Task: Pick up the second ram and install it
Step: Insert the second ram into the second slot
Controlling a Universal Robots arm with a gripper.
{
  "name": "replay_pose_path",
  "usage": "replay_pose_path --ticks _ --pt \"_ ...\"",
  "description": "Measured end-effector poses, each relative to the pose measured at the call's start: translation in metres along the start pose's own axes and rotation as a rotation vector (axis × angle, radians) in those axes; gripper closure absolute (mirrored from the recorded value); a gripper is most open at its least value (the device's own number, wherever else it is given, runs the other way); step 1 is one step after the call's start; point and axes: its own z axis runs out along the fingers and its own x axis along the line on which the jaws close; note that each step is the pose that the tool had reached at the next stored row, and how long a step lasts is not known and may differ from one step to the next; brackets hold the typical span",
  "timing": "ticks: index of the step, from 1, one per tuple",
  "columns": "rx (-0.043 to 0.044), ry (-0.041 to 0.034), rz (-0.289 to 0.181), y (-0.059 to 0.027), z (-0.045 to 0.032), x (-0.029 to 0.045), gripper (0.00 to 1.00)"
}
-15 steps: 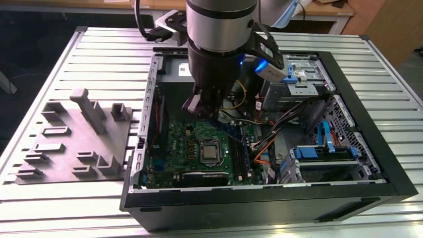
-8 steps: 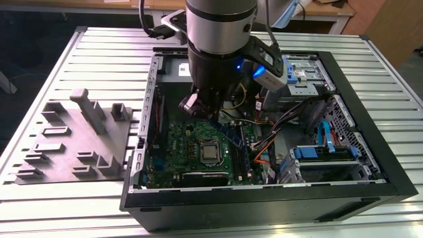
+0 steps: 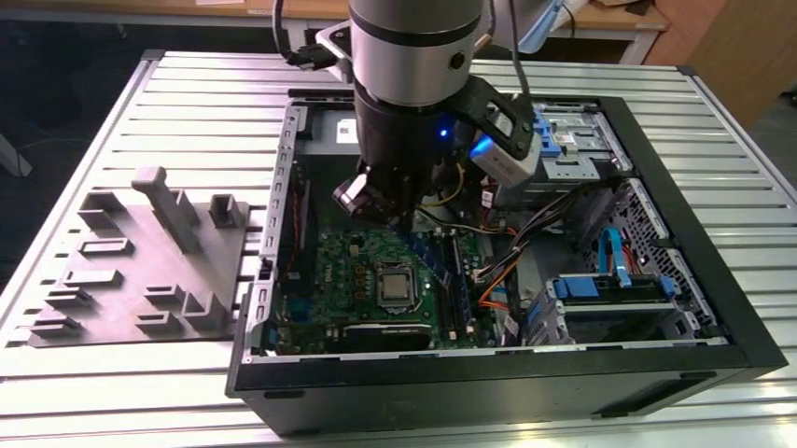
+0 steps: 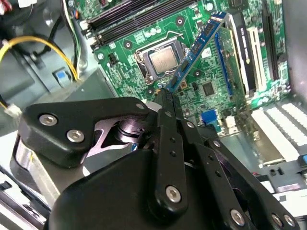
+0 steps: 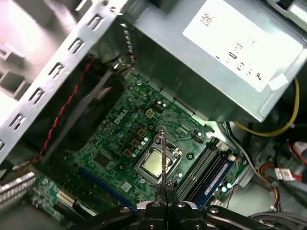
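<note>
My gripper (image 4: 165,96) is shut on the second ram (image 4: 199,48), a narrow blue-green stick that juts out from the fingertips above the green motherboard (image 4: 218,76). In the first wrist view the ram (image 5: 163,158) shows edge-on as a thin line over the CPU socket (image 5: 153,163), with the gripper (image 5: 163,194) below it. The long memory slots (image 5: 207,167) lie beside the socket, apart from the stick; one of them looks dark blue. In the exterior view the gripper (image 3: 396,222) hangs inside the open computer case (image 3: 697,308), over the motherboard (image 3: 355,280).
A grey moulded parts tray (image 3: 137,271) lies on the slatted table at the exterior view's left. The metal power supply box (image 5: 216,57), yellow and orange cables (image 4: 53,43) and drive bays (image 3: 610,280) crowd the case around the board.
</note>
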Motion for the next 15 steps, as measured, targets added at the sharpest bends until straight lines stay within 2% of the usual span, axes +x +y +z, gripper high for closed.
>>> replay_pose_path --ticks 15 --pt "0.0123 -0.0076 0.272 -0.0002 0.0065 0.0003 0.88"
